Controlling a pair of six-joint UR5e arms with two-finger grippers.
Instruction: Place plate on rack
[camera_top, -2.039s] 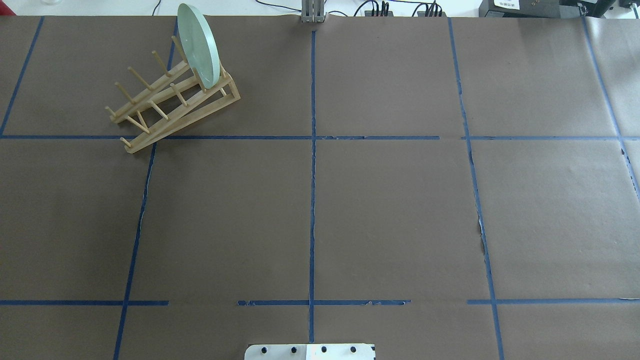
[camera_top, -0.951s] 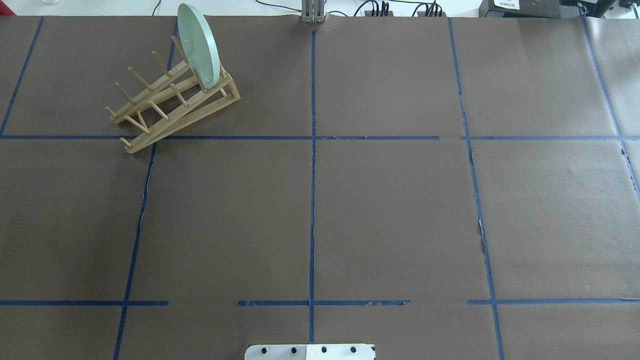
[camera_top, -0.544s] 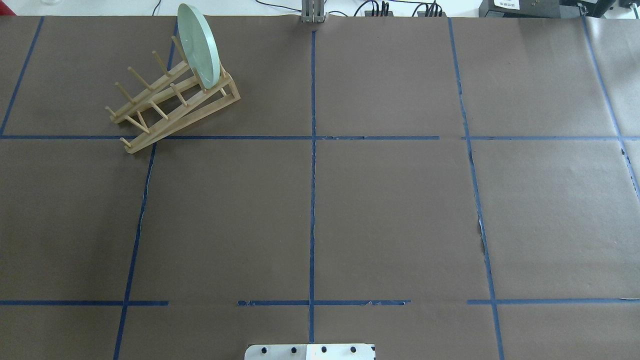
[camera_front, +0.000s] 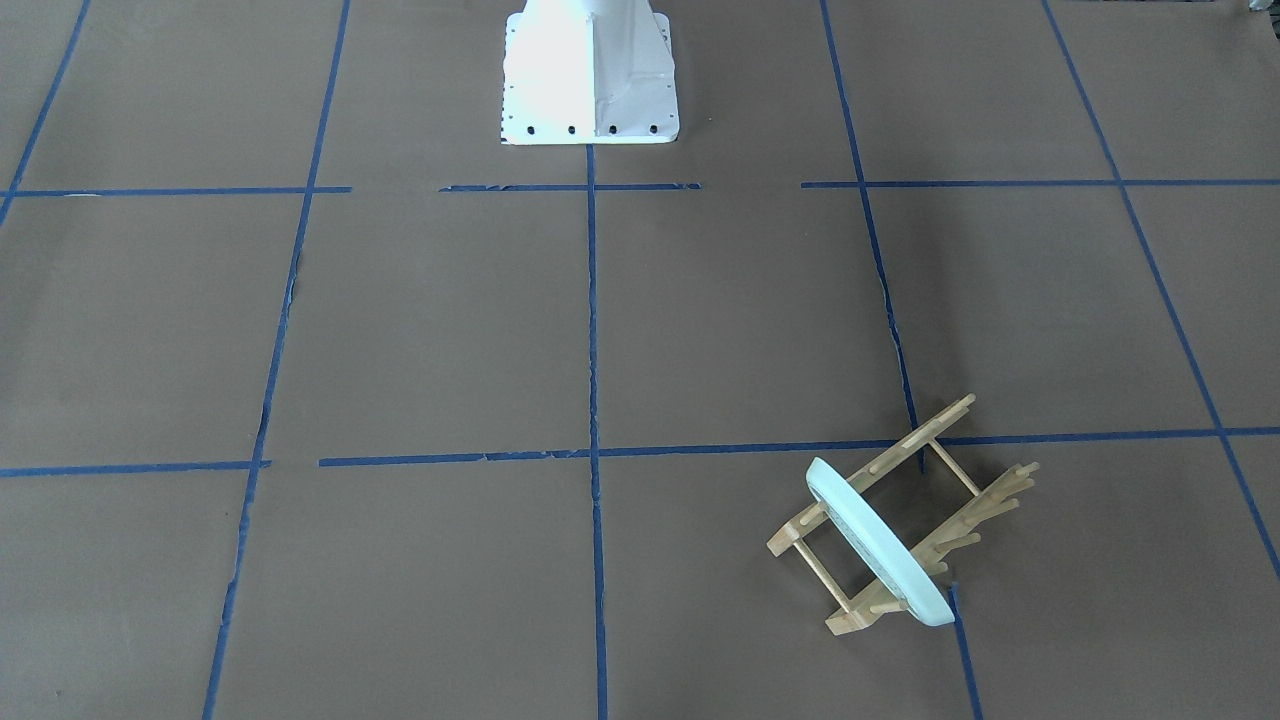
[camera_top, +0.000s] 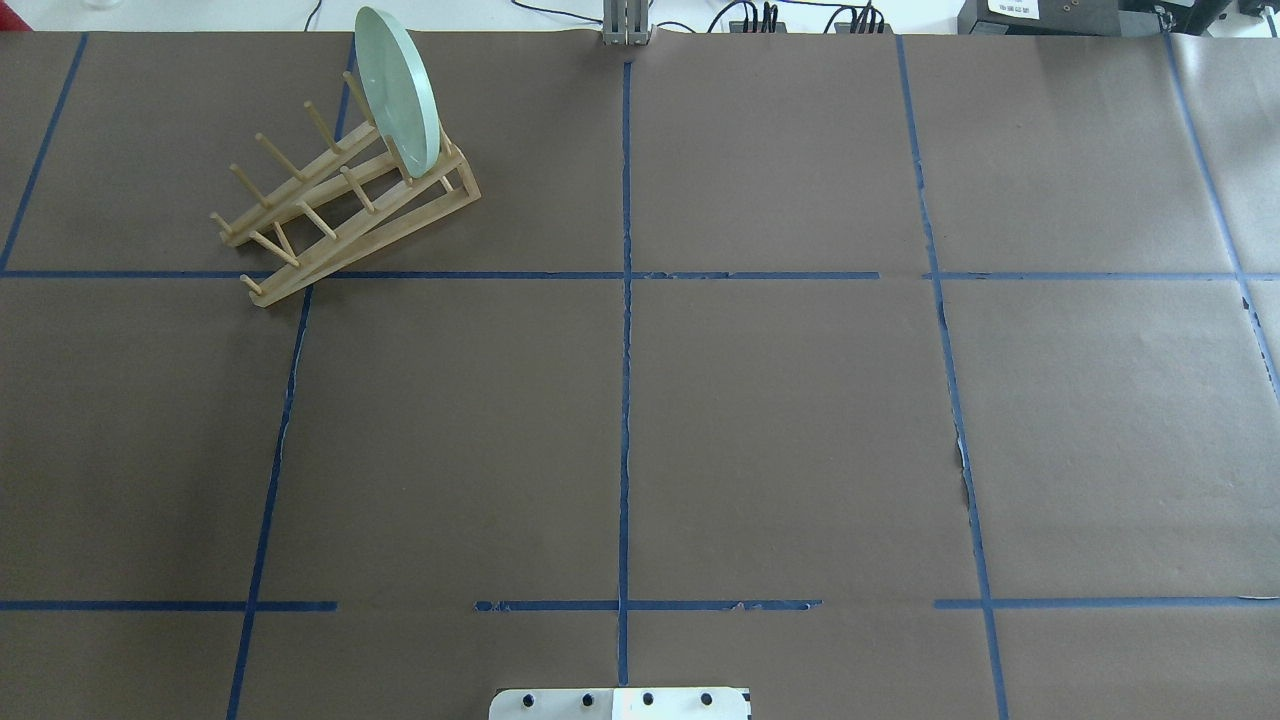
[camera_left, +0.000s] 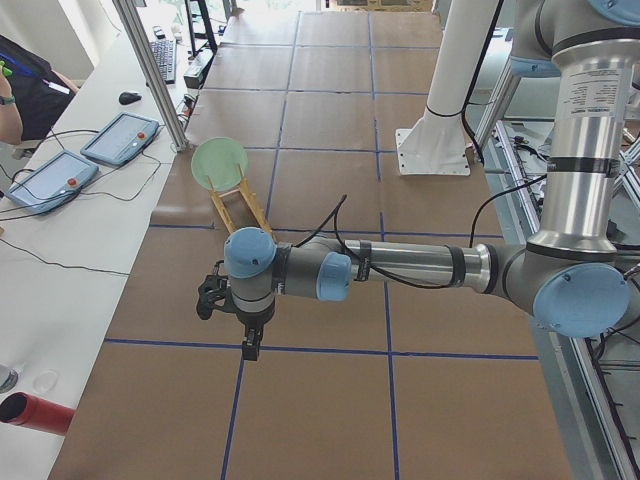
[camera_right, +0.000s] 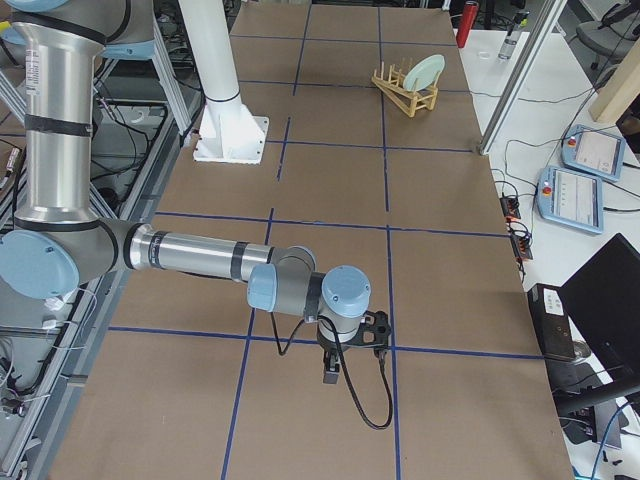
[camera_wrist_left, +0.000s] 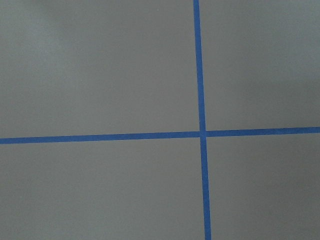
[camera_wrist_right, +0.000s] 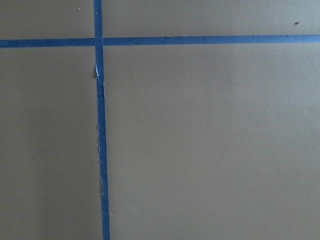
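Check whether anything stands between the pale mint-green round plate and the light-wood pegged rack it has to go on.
Nothing visible does. The pale mint-green round plate already stands on edge in the light-wood pegged rack, held between pegs at the end farthest from the robot.

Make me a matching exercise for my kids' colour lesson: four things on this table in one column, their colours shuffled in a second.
Things:
1. plate
2. rack
3. tape lines
4. robot base

Colours:
A. blue
B. white
C. pale green
D. light wood

Pairs: 1-C, 2-D, 3-A, 4-B.
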